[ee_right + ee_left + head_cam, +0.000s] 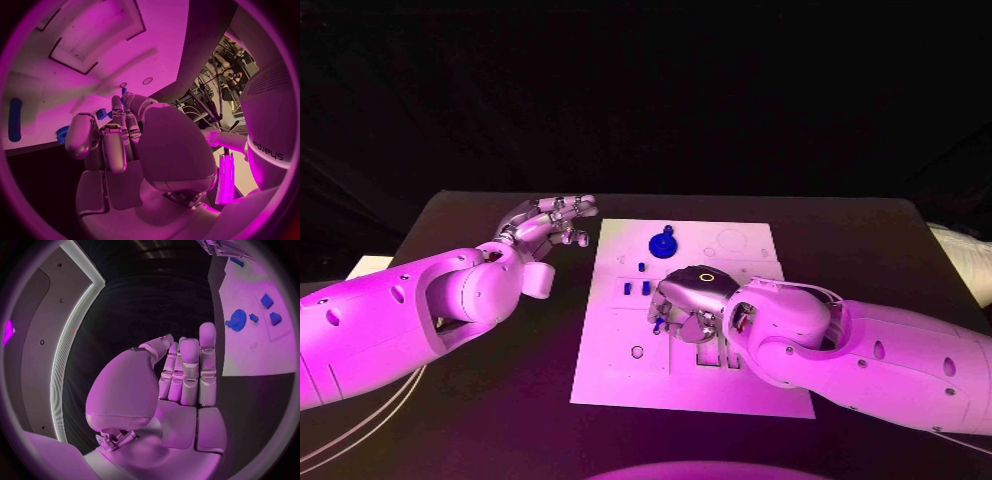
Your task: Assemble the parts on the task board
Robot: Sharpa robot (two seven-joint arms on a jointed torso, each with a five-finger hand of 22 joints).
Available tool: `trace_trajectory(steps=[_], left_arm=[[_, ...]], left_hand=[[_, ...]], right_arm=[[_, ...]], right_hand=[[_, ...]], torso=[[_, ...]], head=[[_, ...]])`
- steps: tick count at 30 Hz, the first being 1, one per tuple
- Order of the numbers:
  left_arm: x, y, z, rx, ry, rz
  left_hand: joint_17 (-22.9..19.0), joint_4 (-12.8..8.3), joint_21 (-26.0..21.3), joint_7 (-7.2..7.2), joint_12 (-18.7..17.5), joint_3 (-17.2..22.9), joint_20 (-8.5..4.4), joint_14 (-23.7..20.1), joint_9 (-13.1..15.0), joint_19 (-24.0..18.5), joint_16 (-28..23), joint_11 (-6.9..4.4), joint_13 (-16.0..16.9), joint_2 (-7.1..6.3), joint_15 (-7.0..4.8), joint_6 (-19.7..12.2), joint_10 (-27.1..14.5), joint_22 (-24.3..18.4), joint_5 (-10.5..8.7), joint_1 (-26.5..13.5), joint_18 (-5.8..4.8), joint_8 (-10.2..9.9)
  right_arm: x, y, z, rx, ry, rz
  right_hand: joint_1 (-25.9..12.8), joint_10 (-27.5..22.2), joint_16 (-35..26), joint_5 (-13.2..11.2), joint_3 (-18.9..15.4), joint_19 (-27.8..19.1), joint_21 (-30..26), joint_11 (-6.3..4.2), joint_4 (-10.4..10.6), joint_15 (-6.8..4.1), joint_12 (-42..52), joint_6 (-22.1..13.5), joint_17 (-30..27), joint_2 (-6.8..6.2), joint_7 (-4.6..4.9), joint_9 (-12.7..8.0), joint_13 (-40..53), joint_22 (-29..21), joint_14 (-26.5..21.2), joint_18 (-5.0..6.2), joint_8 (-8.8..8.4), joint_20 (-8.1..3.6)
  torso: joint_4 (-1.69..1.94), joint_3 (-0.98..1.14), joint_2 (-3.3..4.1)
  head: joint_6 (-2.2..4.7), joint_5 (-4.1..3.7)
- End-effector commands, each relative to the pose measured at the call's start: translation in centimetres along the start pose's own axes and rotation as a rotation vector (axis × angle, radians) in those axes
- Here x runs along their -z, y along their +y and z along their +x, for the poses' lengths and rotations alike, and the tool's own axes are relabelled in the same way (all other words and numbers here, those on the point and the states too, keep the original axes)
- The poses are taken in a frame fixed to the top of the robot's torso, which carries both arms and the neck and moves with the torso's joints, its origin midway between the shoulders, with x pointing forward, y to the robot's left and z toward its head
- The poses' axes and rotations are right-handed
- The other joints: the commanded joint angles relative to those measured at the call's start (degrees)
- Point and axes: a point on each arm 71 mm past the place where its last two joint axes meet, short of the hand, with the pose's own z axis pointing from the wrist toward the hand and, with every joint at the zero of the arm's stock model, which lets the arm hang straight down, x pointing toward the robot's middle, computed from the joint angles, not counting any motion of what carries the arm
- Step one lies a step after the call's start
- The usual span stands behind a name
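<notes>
White, flat and rectangular, the task board (733, 385) lies in the middle of the black table (877, 240). A round blue disc-shaped part (662, 243) sits near the board's far edge; two small blue block parts (636, 288) stand side by side nearer its middle. A slim blue peg part (658, 325) shows at the fingertips of the right hand (689, 305), which is poised over the board's centre with its palm turned down and fingers curled in toward the surface; whether the fingers actually pinch the peg cannot be told. The right arm reaches in across the board's near right corner. The left hand (548, 222) is above bare table just beside the board's far left corner, palm facing sideways, fingers extended close together and holding nothing.
</notes>
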Motion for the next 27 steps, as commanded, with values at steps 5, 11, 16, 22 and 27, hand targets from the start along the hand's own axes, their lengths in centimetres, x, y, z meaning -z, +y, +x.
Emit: trace_trajectory(steps=[5, 11, 16, 22, 27], left_arm=[[0.01, -0.05, 0.27, 0.003, 0.022, 0.005], [0.01, -0.05, 0.29, 0.003, 0.023, 0.004], [0.01, -0.05, 0.26, 0.003, 0.023, 0.004], [0.03, -0.05, 0.26, 0.003, 0.023, 0.004], [0.04, -0.05, 0.29, 0.003, 0.024, 0.004]], left_hand=[[-0.1, -0.2, -0.3, -0.18, 0.2, -0.1, 0.01, -0.5, -0.1, 0.0, -0.3, 0.00, 0.0, 0.11, 0.04, -0.4, -0.5, -0.1, 0.24, 0.5, 0.61, 0.4], [-0.1, -0.2, -0.4, -0.13, 0.3, -0.2, 0.01, -0.6, -0.1, 0.0, -0.3, 0.04, 0.0, 0.13, 0.06, -0.5, -0.6, -0.2, 0.23, 0.6, 0.62, 0.4], [-0.1, -0.2, -0.4, -0.13, 0.3, -0.2, 0.01, -0.6, -0.1, 0.0, -0.3, 0.04, 0.0, 0.13, 0.06, -0.5, -0.6, -0.2, 0.23, 0.6, 0.62, 0.4], [-0.1, -0.2, -0.4, -0.13, 0.3, -0.2, 0.01, -0.6, -0.1, 0.0, -0.3, 0.04, 0.0, 0.13, 0.06, -0.5, -0.6, -0.2, 0.23, 0.6, 0.62, 0.4], [-0.1, -0.2, -0.4, -0.13, 0.3, -0.2, 0.01, -0.6, -0.1, 0.0, -0.3, 0.04, 0.0, 0.13, 0.06, -0.5, -0.6, -0.2, 0.23, 0.6, 0.62, 0.4]], right_arm=[[-0.13, 0.25, 0.57, 0.033, 0.031, -0.020], [-0.16, 0.31, 0.65, 0.048, 0.032, -0.017], [-0.19, 0.30, 0.68, 0.065, 0.036, -0.010], [-0.27, 0.36, 0.73, 0.089, 0.042, 0.000], [-0.39, 0.40, 1.03, 0.119, 0.072, 0.015]], right_hand=[[0.3, 0.3, 0.2, 0.2, -0.1, -0.2, 0.0, 0.11, -0.4, 0.47, 0.3, -0.1, 3.2, 0.02, 0.30, 0.1, 0.0, -0.1, 3.6, -0.53, 0.06, 0.19], [0.3, 0.3, 0.1, 0.2, -0.1, -0.2, 0.0, 0.13, -0.4, 0.48, 0.3, -0.1, 3.2, 0.01, 0.31, 0.1, 0.0, -0.1, 3.6, -0.53, 0.05, 0.20], [0.3, 0.3, 0.1, 0.2, -0.1, -0.2, 0.0, 0.13, -0.4, 0.48, 0.3, -0.1, 3.2, 0.01, 0.31, 0.1, 0.0, -0.1, 3.6, -0.53, 0.05, 0.20], [0.2, 0.3, 0.2, 0.2, -0.1, -0.2, 0.0, 0.15, -0.4, 0.51, 0.3, -0.1, 3.3, 0.01, 0.34, 0.1, 0.0, -0.2, 3.6, -0.52, 0.05, 0.22], [-0.2, 0.3, 0.1, 0.1, -0.3, -0.3, 0.0, 0.18, -0.4, 0.56, 0.2, -0.1, 3.1, -0.08, 0.34, 0.2, 0.1, -0.2, 3.6, -0.51, 0.06, 0.29]], torso=[[-0.12, 0.01, -0.02], [-0.07, 0.03, -0.03], [-0.04, 0.00, -0.01], [-0.08, 0.01, 0.00], [-0.09, -0.03, -0.03]], head=[[-0.27, 0.39], [-0.36, 0.40], [-0.40, 0.42], [-0.41, 0.46], [-0.49, 0.45]])
